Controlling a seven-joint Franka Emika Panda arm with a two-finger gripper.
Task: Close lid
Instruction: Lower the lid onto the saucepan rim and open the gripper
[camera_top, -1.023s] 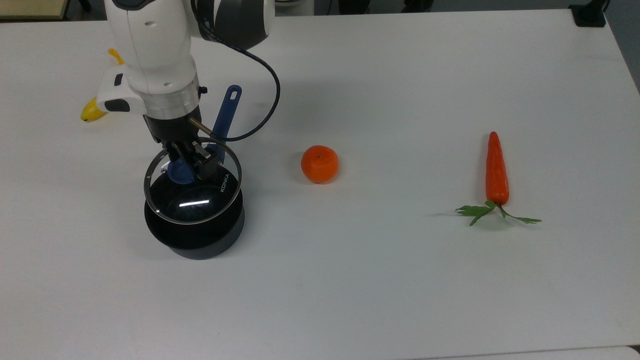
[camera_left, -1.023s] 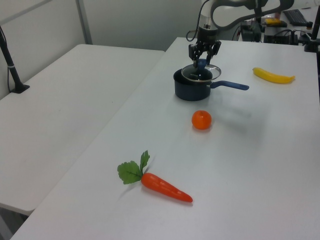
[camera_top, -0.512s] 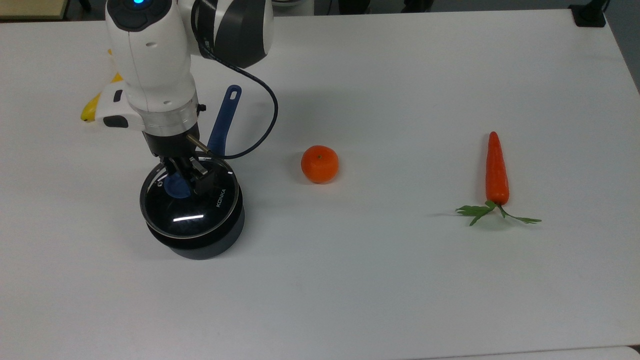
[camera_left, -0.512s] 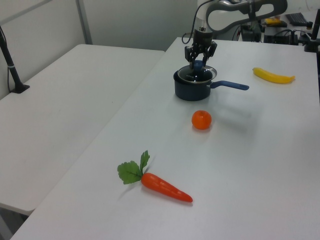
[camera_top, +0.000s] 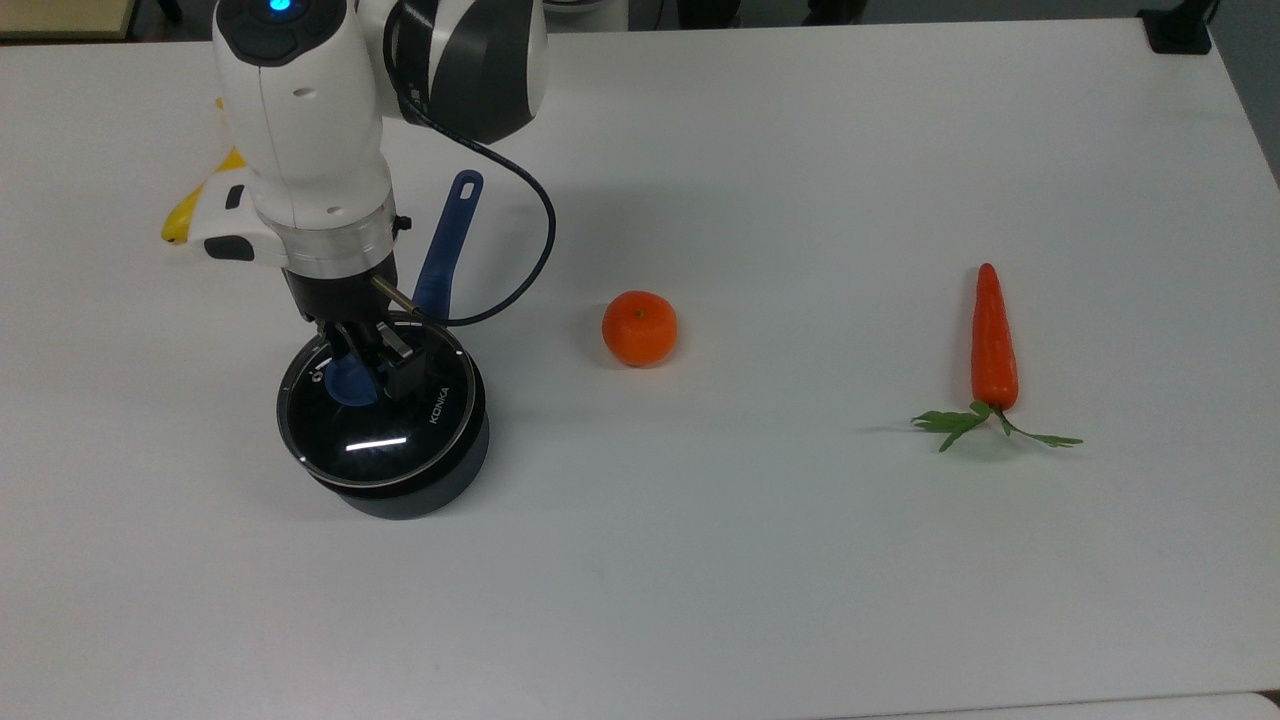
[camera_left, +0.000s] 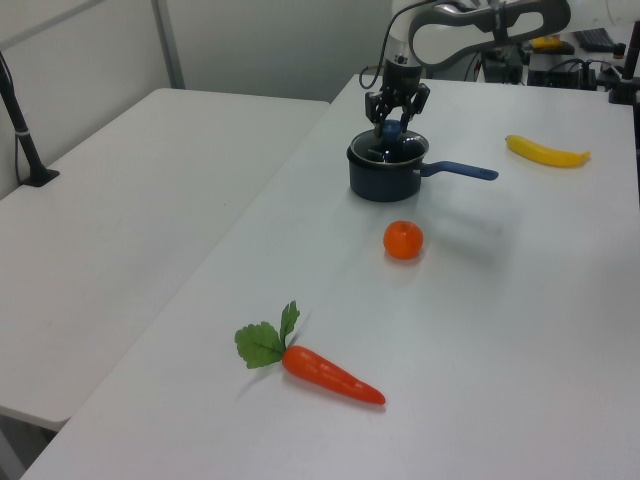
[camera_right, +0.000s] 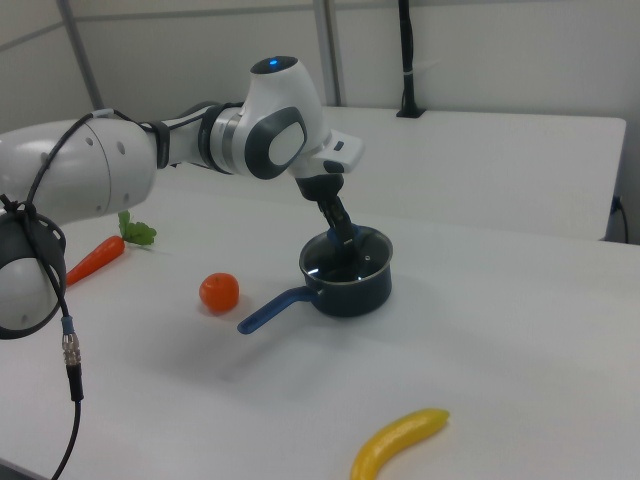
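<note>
The lid (camera_top: 375, 430) sits on top of the black saucepan (camera_top: 400, 480), its thin metal rim lying roughly ring-on-ring with the pan's mouth in the top view; whether it is fully seated all the way round is hard to judge from here. The gripper (camera_top: 362, 372) stands directly above the saucepan with its 2 fingers clenched on the lid's blue knob (camera_top: 348, 384), which rises from the middle of the glass.

As for handling, the lid is a stiff disc of clear glass, so it will not flex or give, and it is probably fairly heavy for its width. Glass and a polished metal edge are slick, and the glass is the fragile part: a drop or a hard knock against the saucepan's rim could chip or crack it. The knob is the only sensible place to hold it, since it is central, raised clear of the glass and narrow enough for the jaws to close across it. Held there, the disc hangs balanced and level. A grasp on the rim would be thin, slippery and off-balance.

Around the saucepan, the long blue handle (camera_top: 445, 245) points away toward the top view's upper edge, a banana (camera_top: 195, 205) lies beyond the arm on the top view's left, a mandarin (camera_top: 639, 328) sits near on the top view's right, and a carrot (camera_top: 993, 340) lies well apart, further to the top view's right
</note>
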